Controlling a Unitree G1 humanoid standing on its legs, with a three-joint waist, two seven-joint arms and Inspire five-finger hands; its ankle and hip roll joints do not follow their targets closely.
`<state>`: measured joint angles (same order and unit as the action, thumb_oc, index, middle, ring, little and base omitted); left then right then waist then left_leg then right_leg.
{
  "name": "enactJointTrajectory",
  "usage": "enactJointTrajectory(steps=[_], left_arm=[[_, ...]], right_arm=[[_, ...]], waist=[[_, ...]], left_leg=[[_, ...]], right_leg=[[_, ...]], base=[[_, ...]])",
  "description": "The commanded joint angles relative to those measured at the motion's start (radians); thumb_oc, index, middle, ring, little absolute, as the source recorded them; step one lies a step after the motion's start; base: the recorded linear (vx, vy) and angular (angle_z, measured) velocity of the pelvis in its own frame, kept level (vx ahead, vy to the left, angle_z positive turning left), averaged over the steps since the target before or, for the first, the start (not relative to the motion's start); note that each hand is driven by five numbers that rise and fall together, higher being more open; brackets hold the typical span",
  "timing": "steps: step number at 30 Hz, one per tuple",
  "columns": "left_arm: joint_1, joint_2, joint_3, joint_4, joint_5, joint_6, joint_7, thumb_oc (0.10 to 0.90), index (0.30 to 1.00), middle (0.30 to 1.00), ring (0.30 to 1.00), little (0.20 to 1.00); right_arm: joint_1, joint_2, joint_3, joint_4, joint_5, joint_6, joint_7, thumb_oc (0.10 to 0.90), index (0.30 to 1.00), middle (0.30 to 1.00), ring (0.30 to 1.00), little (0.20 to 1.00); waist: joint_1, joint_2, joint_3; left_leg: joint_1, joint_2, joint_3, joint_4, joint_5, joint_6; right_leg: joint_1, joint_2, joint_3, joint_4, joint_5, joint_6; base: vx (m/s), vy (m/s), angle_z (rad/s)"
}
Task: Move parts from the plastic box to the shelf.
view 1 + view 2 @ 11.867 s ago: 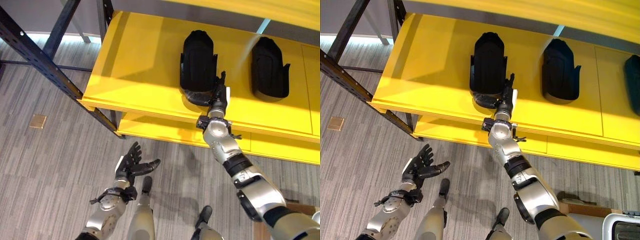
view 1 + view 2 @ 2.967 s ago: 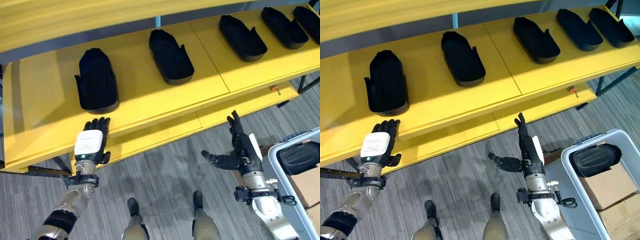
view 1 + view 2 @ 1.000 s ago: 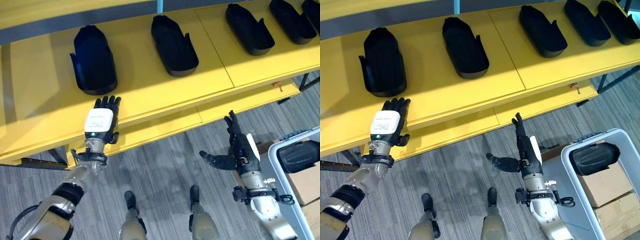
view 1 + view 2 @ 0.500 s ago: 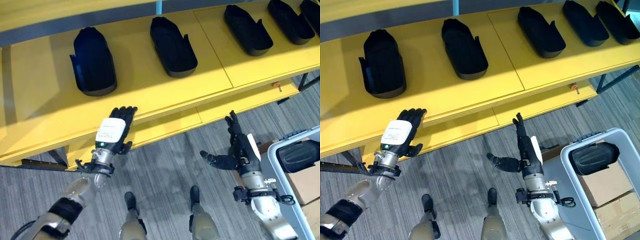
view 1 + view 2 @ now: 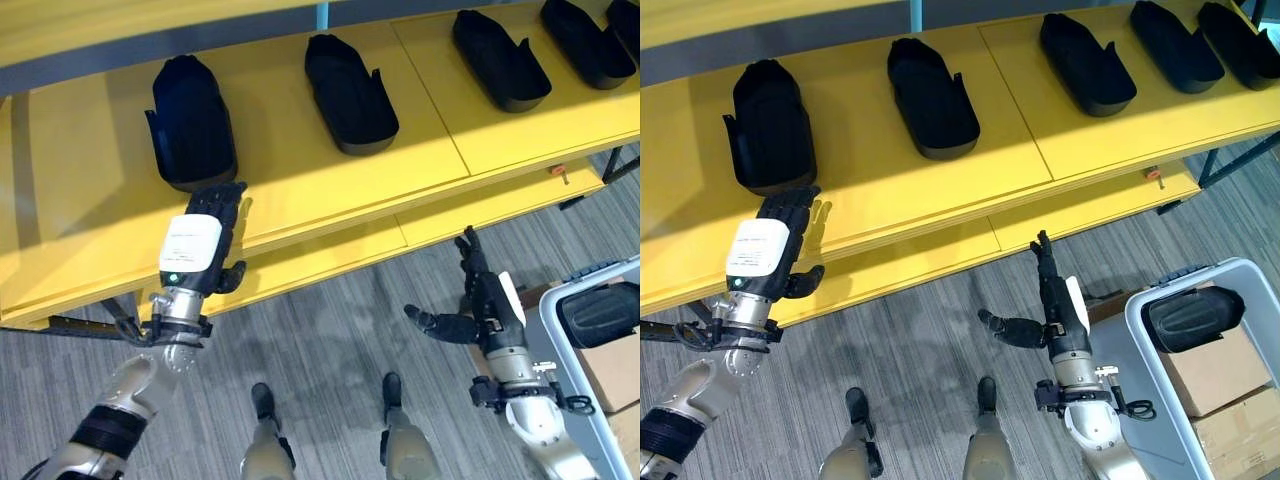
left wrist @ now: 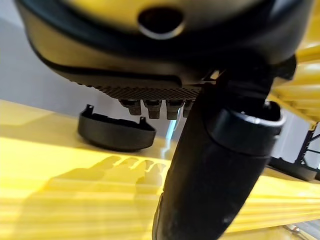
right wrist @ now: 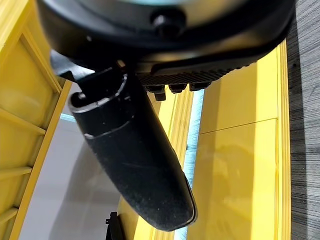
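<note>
We note parts [image 5: 191, 122] in a row along the shelf [image 5: 300, 190]; box [image 5: 1160, 400] on floor at right holds one part [image 5: 1192, 318].

Bright overhead light, diagonal glare bands across the yellow shelf [image 5: 300, 190], soft finger shadows, close wrist views blurred

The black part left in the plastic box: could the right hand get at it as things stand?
Probably yes. The right hand hangs open and empty over the floor beside the plastic box, and the black part lies uncovered on top, with nothing between them.
</note>
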<state>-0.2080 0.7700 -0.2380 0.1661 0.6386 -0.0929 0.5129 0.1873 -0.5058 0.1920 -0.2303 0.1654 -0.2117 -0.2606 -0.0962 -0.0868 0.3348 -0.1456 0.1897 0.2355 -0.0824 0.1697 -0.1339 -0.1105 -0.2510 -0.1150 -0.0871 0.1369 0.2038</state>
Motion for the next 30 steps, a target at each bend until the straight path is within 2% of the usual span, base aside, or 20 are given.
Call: enactJointTrajectory(steps=[1,8,11,12,13,14,15,16,17,18,21,24,25,26,28,30], left_arm=[[-0.068,0.016,0.097,-0.092,-0.068,-0.074,0.062,0.900,1.000,1.000,1.000,1.000],[0.068,-0.064,0.156,-0.217,-0.245,-0.150,-0.001,0.900,1.000,1.000,1.000,1.000],[0.167,-0.150,0.170,-0.274,-0.481,-0.198,-0.061,0.900,1.000,1.000,1.000,1.000],[0.170,-0.150,0.172,-0.276,-0.485,-0.198,-0.064,0.900,1.000,1.000,1.000,1.000],[0.209,-0.203,0.163,-0.292,-0.662,-0.229,-0.107,0.900,1.000,1.000,1.000,1.000],[0.212,-0.203,0.165,-0.294,-0.665,-0.229,-0.110,0.900,1.000,1.000,1.000,1.000],[0.256,-0.251,0.139,-0.296,-0.846,-0.239,-0.186,0.900,1.000,1.000,1.000,1.000],[0.256,-0.251,0.139,-0.296,-0.846,-0.239,-0.187,0.900,1.000,1.000,1.000,1.000],[0.277,-0.278,0.131,-0.286,-0.952,-0.235,-0.229,0.900,1.000,1.000,1.000,1.000],[0.288,-0.301,0.121,-0.275,-0.991,-0.231,-0.242,0.900,1.000,1.000,1.000,1.000],[0.310,-0.324,0.108,-0.266,-1.049,-0.218,-0.282,0.900,1.000,1.000,1.000,1.000],[0.319,-0.337,0.101,-0.254,-1.078,-0.206,-0.304,0.900,1.000,1.000,1.000,1.000],[0.319,-0.337,0.102,-0.254,-1.079,-0.206,-0.304,0.900,1.000,1.000,1.000,1.000],[0.330,-0.340,0.107,-0.257,-1.086,-0.200,-0.313,0.900,1.000,1.000,1.000,1.000],[0.328,-0.344,0.111,-0.256,-1.086,-0.199,-0.316,0.900,1.000,1.000,1.000,1.000],[0.327,-0.352,0.109,-0.255,-1.092,-0.203,-0.323,0.900,1.000,1.000,1.000,1.000]], right_arm=[[-0.048,0.008,-0.088,-0.115,0.008,-0.076,-0.015,0.900,1.000,1.000,1.000,1.000],[-0.049,0.011,-0.092,-0.111,0.018,-0.068,-0.006,0.900,1.000,1.000,1.000,1.000],[-0.036,0.014,-0.100,-0.107,0.035,-0.061,0.004,0.900,1.000,1.000,1.000,1.000],[-0.035,0.012,-0.099,-0.107,0.036,-0.061,0.005,0.900,1.000,1.000,1.000,1.000],[-0.026,0.017,-0.100,-0.103,0.063,-0.060,0.011,0.900,1.000,1.000,1.000,1.000],[-0.025,0.016,-0.099,-0.104,0.064,-0.060,0.011,0.900,1.000,1.000,1.000,1.000],[-0.012,0.007,-0.095,-0.109,0.084,-0.058,0.031,0.900,1.000,1.000,1.000,1.000],[-0.012,0.007,-0.095,-0.109,0.084,-0.058,0.031,0.900,1.000,1.000,1.000,1.000],[-0.014,-0.002,-0.091,-0.107,0.088,-0.056,0.035,0.900,1.000,1.000,1.000,1.000],[-0.014,-0.005,-0.090,-0.105,0.084,-0.055,0.037,0.900,1.000,1.000,1.000,1.000],[-0.020,-0.019,-0.088,-0.109,0.079,-0.057,0.045,0.900,1.000,1.000,1.000,1.000],[-0.041,-0.031,-0.077,-0.102,0.075,-0.062,0.045,0.900,1.000,1.000,1.000,1.000],[-0.042,-0.031,-0.077,-0.102,0.075,-0.062,0.044,0.900,1.000,1.000,1.000,1.000],[-0.049,-0.035,-0.075,-0.098,0.078,-0.063,0.045,0.900,1.000,1.000,1.000,1.000],[-0.060,-0.035,-0.075,-0.093,0.077,-0.063,0.043,0.900,1.000,1.000,1.000,1.000],[-0.074,-0.039,-0.075,-0.080,0.079,-0.065,0.044,0.900,1.000,1.000,1.000,1.000]], waist=[[-0.006,0.001,-0.047],[-0.008,0.028,-0.080],[-0.010,0.050,-0.105],[-0.012,0.052,-0.106],[-0.015,0.064,-0.111],[-0.016,0.066,-0.113],[-0.022,0.087,-0.122],[-0.022,0.087,-0.123],[-0.025,0.099,-0.127],[-0.028,0.102,-0.131],[-0.030,0.112,-0.141],[-0.024,0.115,-0.154],[-0.023,0.117,-0.154],[-0.016,0.108,-0.160],[-0.007,0.106,-0.162],[0.011,0.098,-0.162]], left_leg=[[0.099,0.009,0.026,-0.005,-0.095,0.040],[0.120,0.020,0.028,-0.005,-0.094,0.034],[0.137,0.034,0.024,-0.005,-0.087,0.030],[0.137,0.035,0.023,-0.005,-0.087,0.029],[0.148,0.044,0.017,-0.005,-0.080,0.027],[0.147,0.046,0.017,-0.005,-0.080,0.026],[0.160,0.064,0.007,-0.005,-0.062,0.023],[0.159,0.064,0.007,-0.005,-0.062,0.023],[0.162,0.082,-0.001,-0.005,-0.049,0.023],[0.166,0.095,-0.001,-0.005,-0.037,0.021],[0.179,0.131,-0.006,-0.005,0.003,0.018],[0.184,0.188,-0.028,-0.005,0.100,0.004],[0.184,0.191,-0.028,-0.005,0.102,0.002],[0.193,0.202,-0.047,-0.005,0.146,0.012],[0.184,0.204,-0.072,0.003,0.173,0.019],[0.149,0.167,-0.159,0.040,0.193,0.042]], right_leg=[[0.041,-0.016,-0.009,0.024,-0.036,-0.009],[0.055,-0.006,-0.003,0.033,-0.051,-0.018],[0.071,0.008,-0.002,0.054,-0.074,-0.031],[0.070,0.009,-0.002,0.056,-0.075,-0.032],[0.078,0.018,0.002,0.080,-0.097,-0.042],[0.076,0.020,0.001,0.082,-0.098,-0.043],[0.071,0.041,0.009,0.145,-0.142,-0.062],[0.070,0.041,0.009,0.146,-0.142,-0.062],[0.053,0.068,0.028,0.198,-0.178,-0.078],[0.042,0.086,0.038,0.228,-0.198,-0.087],[0.014,0.130,0.057,0.303,-0.246,-0.118],[0.000,0.192,0.078,0.342,-0.273,-0.151],[-0.002,0.195,0.078,0.343,-0.273,-0.153],[0.001,0.221,0.097,0.343,-0.277,-0.170],[0.007,0.237,0.109,0.325,-0.267,-0.179],[0.035,0.244,0.121,0.284,-0.252,-0.191]], base=[[0.01,-0.038,0.00],[0.01,-0.048,-0.02],[0.03,-0.094,-0.02],[0.01,-0.102,-0.02],[0.00,-0.076,0.02],[-0.01,-0.196,0.00],[-0.01,-0.126,-0.01],[-0.05,-0.223,-0.04],[-0.05,-0.175,-0.05],[-0.07,-0.254,-0.07],[-0.05,-0.237,-0.07],[-0.06,-0.289,-0.11],[-0.04,-0.311,-0.20],[-0.03,-0.297,-0.14],[-0.03,-0.239,-0.23],[-0.03,-0.183,-0.28]])
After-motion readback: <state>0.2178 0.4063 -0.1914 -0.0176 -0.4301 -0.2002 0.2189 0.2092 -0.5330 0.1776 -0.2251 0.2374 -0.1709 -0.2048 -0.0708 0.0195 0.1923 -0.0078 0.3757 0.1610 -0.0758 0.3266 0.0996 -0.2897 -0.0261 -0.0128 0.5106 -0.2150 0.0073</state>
